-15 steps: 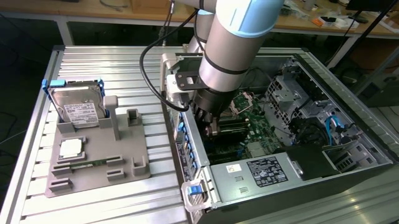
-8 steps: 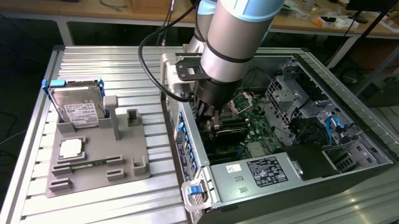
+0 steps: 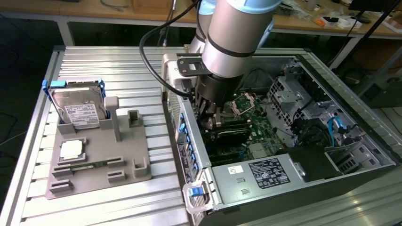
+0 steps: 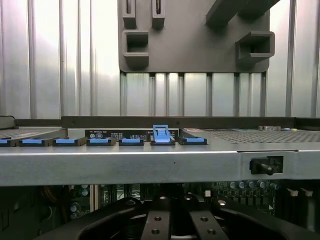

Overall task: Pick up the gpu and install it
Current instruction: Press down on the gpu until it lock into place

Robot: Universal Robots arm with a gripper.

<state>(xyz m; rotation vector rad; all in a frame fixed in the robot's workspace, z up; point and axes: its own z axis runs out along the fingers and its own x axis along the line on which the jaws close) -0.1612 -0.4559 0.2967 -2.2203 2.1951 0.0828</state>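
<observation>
Just beside the end effector, on the exterior view's left, runs the open computer case's (image 3: 351,141) slot wall with its row of blue clips (image 4: 131,141). Farther that way, well apart, a grey holder tray (image 3: 94,165) carries an upright hard drive (image 3: 78,110), a processor chip (image 3: 72,149) and a green memory stick (image 3: 88,165).

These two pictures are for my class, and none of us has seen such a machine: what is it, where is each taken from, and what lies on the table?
A grey robot arm reaches down into an open computer case on a ribbed metal table. Its gripper is shut, low over the green motherboard; whether it holds anything I cannot tell. The exterior view looks down from outside. The wrist view rides on the arm and looks over the case's edge with its blue clips. Beside the case, a grey parts holder carries a hard drive and a slim memory stick.
</observation>
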